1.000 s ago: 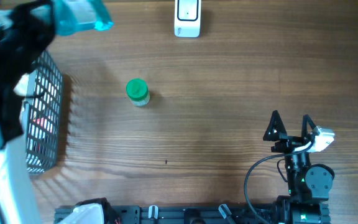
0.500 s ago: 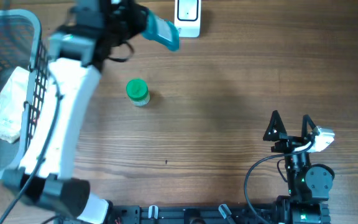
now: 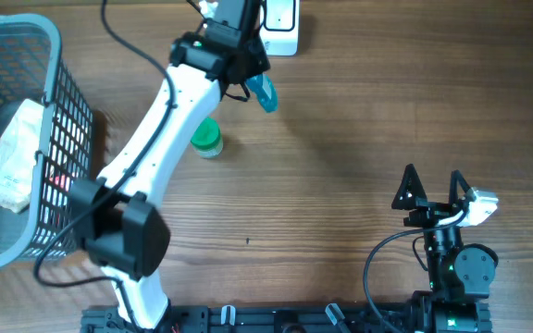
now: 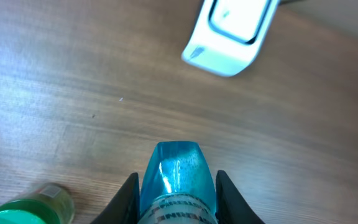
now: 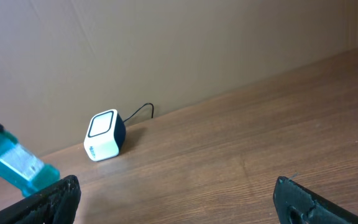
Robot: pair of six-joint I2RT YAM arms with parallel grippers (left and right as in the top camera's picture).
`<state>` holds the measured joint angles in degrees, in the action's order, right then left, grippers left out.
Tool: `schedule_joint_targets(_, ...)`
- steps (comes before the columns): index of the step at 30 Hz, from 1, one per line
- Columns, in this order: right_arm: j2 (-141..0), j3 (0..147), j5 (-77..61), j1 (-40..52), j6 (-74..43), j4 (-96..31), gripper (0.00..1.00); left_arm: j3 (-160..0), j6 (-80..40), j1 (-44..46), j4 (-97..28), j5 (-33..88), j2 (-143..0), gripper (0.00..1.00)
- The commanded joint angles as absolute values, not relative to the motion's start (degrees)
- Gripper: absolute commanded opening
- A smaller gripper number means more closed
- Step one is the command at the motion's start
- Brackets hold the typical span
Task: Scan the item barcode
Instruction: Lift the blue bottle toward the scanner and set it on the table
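Two arms in shot: left gripper (image 4: 178, 196) clamped on teal bottle (image 3: 265, 94), held upper centre of overhead frame, just below white barcode scanner (image 4: 229, 43), apart from it. Green-lidded jar (image 3: 205, 137) standing on wooden table (image 3: 359, 111), lower left of bottle. Wire basket (image 3: 68, 139) far left, pale bag (image 3: 7, 166) inside. Right gripper (image 3: 432, 178) lower right, jaws spread wide.

The brown wooden surface (image 3: 359, 111) holds a white scanner (image 3: 279, 23) at its far edge, a small jar (image 3: 205, 139) with a green lid nearer the middle, and a grey wire basket (image 3: 68, 139) at the left.
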<state>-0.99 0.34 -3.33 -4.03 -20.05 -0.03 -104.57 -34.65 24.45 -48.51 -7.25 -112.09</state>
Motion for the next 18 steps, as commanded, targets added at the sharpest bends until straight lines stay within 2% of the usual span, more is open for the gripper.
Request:
schedule_joint_targets(1,-0.6,0.3,-2.6,-4.1,-19.6,0.1,1.00,-105.0,-34.8,25.8,-48.9,-10.2,-116.0,0.13)
schedule_joint_targets(5,-0.6,0.3,-2.6,-4.1,-19.6,0.1,1.00,-105.0,-34.8,26.8,-48.8,-10.2,-119.1,0.15)
schedule_joint_targets(8,-0.6,0.3,-2.6,-4.1,-19.6,0.1,1.00,-105.0,-34.8,27.0,-48.9,-10.2,-120.0,0.26)
schedule_joint_targets(15,-0.6,0.3,-2.6,-4.1,-19.6,0.1,1.00,-105.0,-34.8,27.1,-48.9,-10.1,-120.2,0.43)
schedule_joint_targets(18,-0.6,0.3,-2.6,-4.1,-19.6,0.1,1.00,-105.0,-34.8,27.5,-48.9,-10.1,-120.2,0.44)
